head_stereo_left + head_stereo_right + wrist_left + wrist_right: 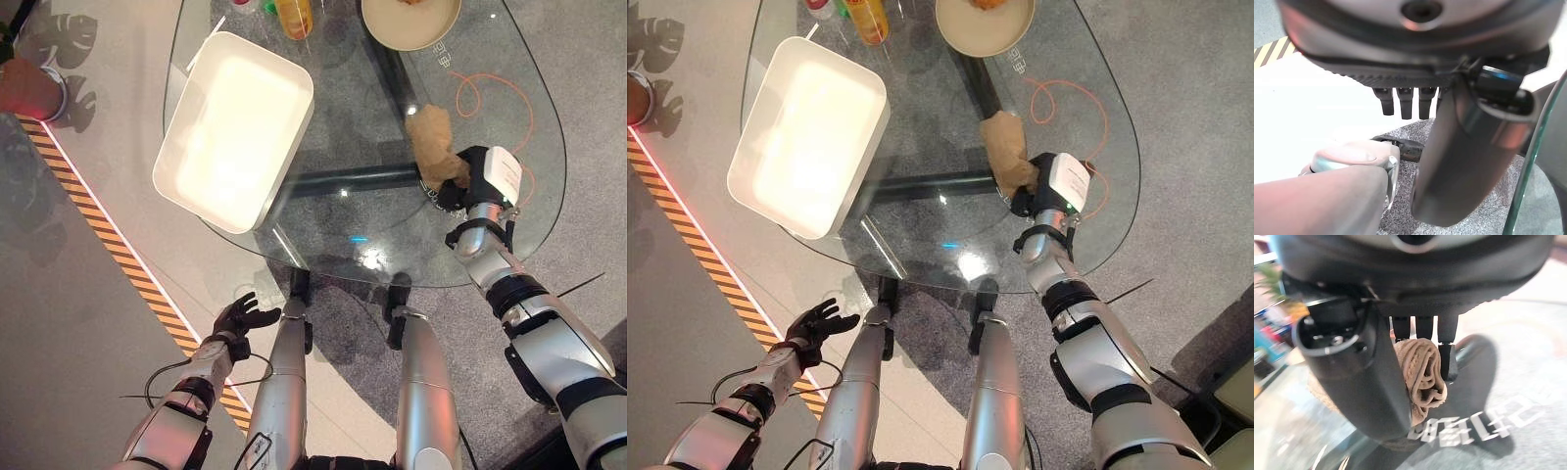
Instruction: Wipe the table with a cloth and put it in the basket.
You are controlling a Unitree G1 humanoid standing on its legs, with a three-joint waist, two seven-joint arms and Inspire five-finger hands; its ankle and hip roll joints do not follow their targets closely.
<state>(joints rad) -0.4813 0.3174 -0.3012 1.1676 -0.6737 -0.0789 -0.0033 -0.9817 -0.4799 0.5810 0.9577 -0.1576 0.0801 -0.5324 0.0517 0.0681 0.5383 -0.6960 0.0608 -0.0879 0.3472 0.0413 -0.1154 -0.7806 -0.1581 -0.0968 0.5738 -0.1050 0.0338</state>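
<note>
**Cloth gripped on the glass — watch the plate**

Your right hand [468, 178] is clenched round the crumpled tan cloth [432, 139], fingers and thumb wrapped on the bundle per the right wrist view [1422, 369]. Cloth sits on the round clear glass table [343, 211], towards the right side of the white rectangular plastic basket [233, 127], well apart from it. Most of the cloth trails loose past the fingers, away from you.

Risks, my read only:
- Thin orange line loops just beside the cloth, on the side away from the basket. Can't tell if it lies loose on the glass or is part of it. If loose on top, a wide stroke could snag and drag it.
- Cream round plate [411, 22] is near, beyond the cloth. Push too far fwd and the loose end may bump it.
- Orange bottle [294, 15] stands just past the basket; a sloppy carry could clip it.
- Grip looks bunched, not flat, so wipe contact prob poor; cloth may roll or slip out on the lift.

Left hand [240, 316] hangs relaxed, fingers spread, low beside the table edge nearest you, holding nothing.
</note>
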